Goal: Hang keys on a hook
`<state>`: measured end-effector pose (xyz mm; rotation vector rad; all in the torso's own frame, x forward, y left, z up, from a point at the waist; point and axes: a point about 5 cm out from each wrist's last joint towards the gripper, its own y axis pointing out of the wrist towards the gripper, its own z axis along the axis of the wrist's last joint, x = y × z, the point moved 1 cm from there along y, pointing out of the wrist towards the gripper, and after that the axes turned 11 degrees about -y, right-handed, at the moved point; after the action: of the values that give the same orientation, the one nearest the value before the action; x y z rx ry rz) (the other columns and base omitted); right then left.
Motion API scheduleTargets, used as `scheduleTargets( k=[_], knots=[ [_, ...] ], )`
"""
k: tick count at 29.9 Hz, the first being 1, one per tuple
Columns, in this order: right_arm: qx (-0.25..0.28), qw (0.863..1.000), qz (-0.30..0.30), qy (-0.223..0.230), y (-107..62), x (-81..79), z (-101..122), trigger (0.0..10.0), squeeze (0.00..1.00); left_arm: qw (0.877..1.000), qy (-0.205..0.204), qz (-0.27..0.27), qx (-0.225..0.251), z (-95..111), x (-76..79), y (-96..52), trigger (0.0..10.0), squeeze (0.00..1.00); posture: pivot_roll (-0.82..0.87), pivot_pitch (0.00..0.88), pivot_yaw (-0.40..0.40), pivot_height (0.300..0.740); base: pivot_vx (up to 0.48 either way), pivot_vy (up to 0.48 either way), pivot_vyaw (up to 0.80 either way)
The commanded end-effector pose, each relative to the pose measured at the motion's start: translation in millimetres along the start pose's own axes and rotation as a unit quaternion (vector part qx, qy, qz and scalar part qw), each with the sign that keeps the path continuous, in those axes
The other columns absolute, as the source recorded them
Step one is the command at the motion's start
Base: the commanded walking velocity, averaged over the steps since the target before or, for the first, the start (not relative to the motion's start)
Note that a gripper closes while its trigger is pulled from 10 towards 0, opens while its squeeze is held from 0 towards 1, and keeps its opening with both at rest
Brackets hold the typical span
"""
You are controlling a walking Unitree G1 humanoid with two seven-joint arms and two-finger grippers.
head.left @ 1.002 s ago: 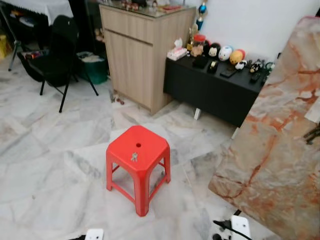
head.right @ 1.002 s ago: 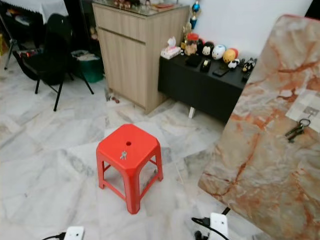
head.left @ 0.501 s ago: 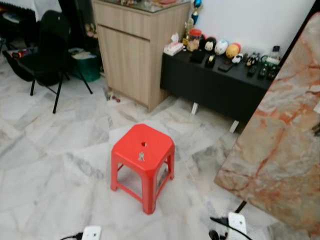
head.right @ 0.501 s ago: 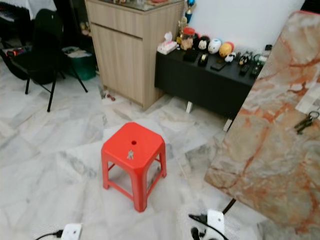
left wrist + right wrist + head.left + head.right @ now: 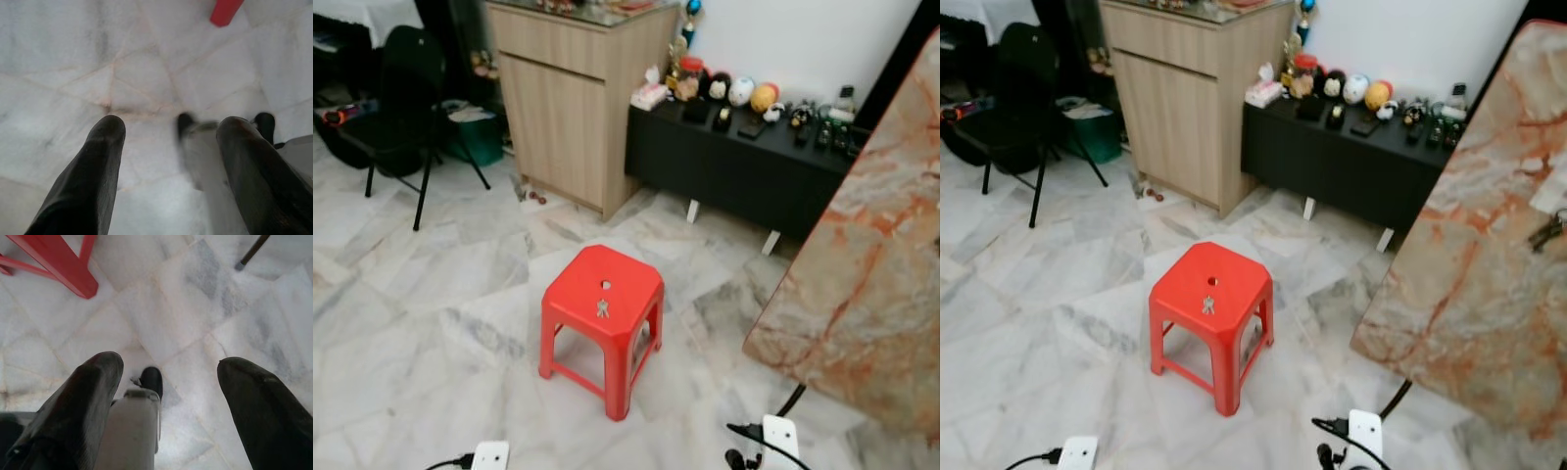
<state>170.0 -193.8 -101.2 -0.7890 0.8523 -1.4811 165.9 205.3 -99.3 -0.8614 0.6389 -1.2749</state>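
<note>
Keys (image 5: 603, 308) sit on the red stool (image 5: 570, 299); both grippers, left gripper (image 5: 166, 142) and right gripper (image 5: 168, 377), hang spread apart and empty, so step closer and squat first.

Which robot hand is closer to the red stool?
Probably right. The right gripper hangs open above the floor with the red stool leg large and close ahead; the left gripper, also open, sees that stool's foot small and farther off.
</note>
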Motion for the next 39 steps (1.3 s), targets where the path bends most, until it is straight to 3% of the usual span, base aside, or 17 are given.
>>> scheduleTargets(
  k=[1,28,39],
  knots=[
    [0.009,1.000,0.002,0.008,1.0,-3.8,6,10.0,0.00,1.000,-0.005,0.008,-0.008,-5,-6.9,-1.7,10.0,0.00,0.03,0.000,-0.062,0.740,0.000,0.296,0.00],
    [0.016,1.000,-0.005,0.026,0.9,-3.1,6,10.0,0.00,1.000,-0.002,0.004,-0.009,-4,-5.2,-1.2,10.0,0.00,0.03,0.000,-0.060,0.740,0.000,0.334,0.00],
    [0.019,0.999,-0.007,0.035,0.8,-3.0,6,10.0,0.00,1.000,-0.003,0.013,-0.017,-8,-20.7,-4.4,10.0,0.00,0.03,0.000,-0.060,0.740,0.000,0.340,-0.26]
  ],
)
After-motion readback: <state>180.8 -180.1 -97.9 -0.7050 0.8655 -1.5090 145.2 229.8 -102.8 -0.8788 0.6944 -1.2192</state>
